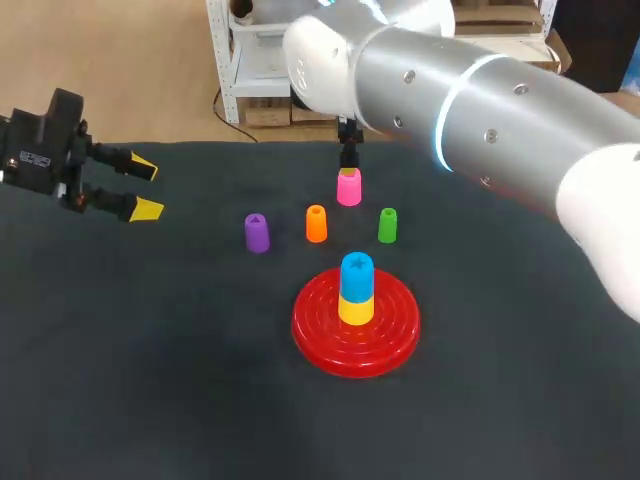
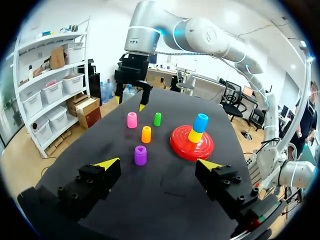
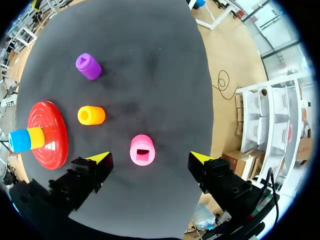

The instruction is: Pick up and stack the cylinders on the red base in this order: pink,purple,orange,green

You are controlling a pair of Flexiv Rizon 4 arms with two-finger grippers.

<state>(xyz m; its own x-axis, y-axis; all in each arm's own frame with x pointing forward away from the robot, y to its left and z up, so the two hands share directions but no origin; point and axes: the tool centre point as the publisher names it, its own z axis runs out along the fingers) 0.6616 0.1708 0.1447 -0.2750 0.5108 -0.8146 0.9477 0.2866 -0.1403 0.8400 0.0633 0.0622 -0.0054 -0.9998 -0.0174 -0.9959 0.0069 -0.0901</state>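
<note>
Below my right fingers [image 3: 100, 159], spread wide, stands the pink cylinder [image 3: 142, 150], untouched; my left fingers [image 2: 107, 164] likewise gape wide.

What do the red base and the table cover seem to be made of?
The red base looks like hard, glossy plastic: light glints off its raised rings. The table cover looks like dark matte cloth or felt, showing no shine; which one I cannot tell.
</note>
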